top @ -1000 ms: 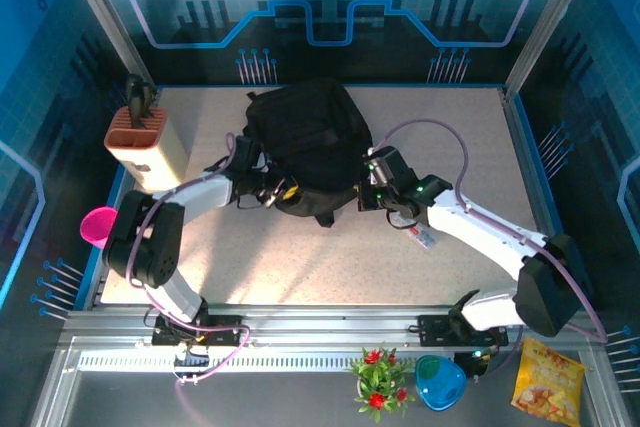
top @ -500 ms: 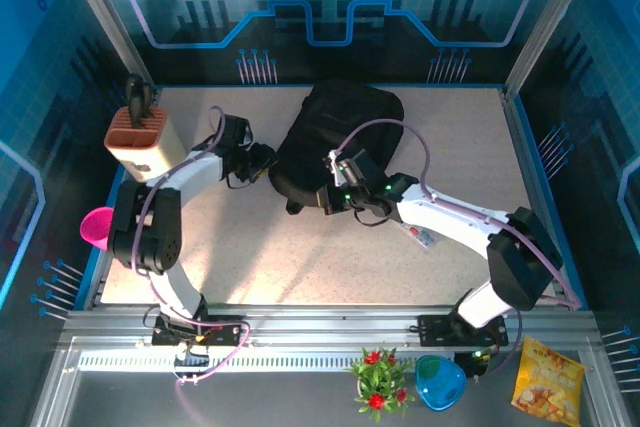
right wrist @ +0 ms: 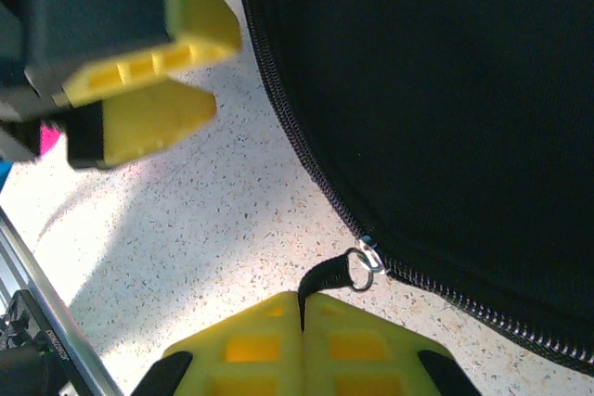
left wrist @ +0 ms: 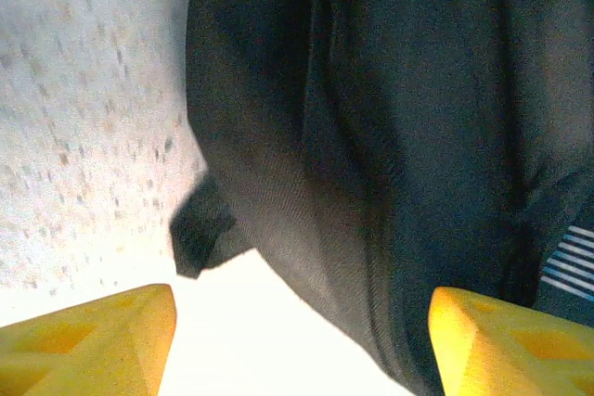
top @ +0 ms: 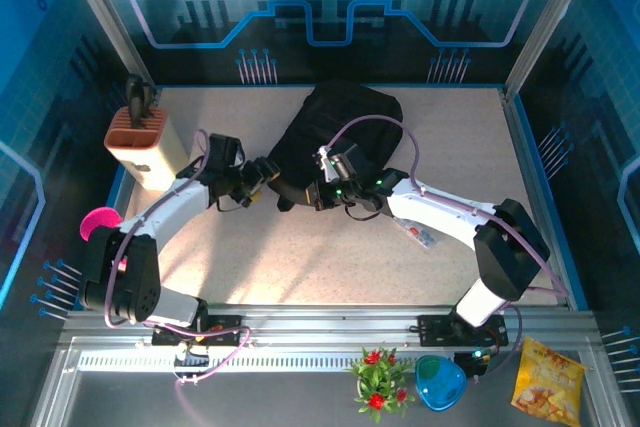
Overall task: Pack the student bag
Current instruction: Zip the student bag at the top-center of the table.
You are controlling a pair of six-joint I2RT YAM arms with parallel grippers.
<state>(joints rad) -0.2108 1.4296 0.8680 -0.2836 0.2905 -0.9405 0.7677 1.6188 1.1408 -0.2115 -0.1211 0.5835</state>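
Right wrist view: the zip pull (right wrist: pixel 325 277) of the student bag (right wrist: pixel 445 90) is pinched in the closed right gripper (right wrist: pixel 300 299). The left gripper (left wrist: pixel 302 317) is spread apart just beside the bag, nothing held. The bag is laid on the table (top: pixel 300 247), far side. Tugged unbraced, the whole bag could get dragged, or the tab lost.

Speckled beige tabletop (top: pixel 300 257). Far-left corner: beige holder with an orange slotted top (top: pixel 143 142), upright, dark handles (top: pixel 137 95) sticking up out of it. Pink cup (top: pixel 97 222) at the left edge, about midway along; cannot tell whether it rests on the tabletop or just outside it. Small flat white-and-red packet (top: pixel 421 235) lies right of centre. On the grey ledge (top: pixel 280 397) beyond the near edge, left to right: potted plant with red flowers (top: pixel 378 379), blue bowl (top: pixel 438 382) just beside it, yellow snack bag (top: pixel 548 379) nearest the right corner.
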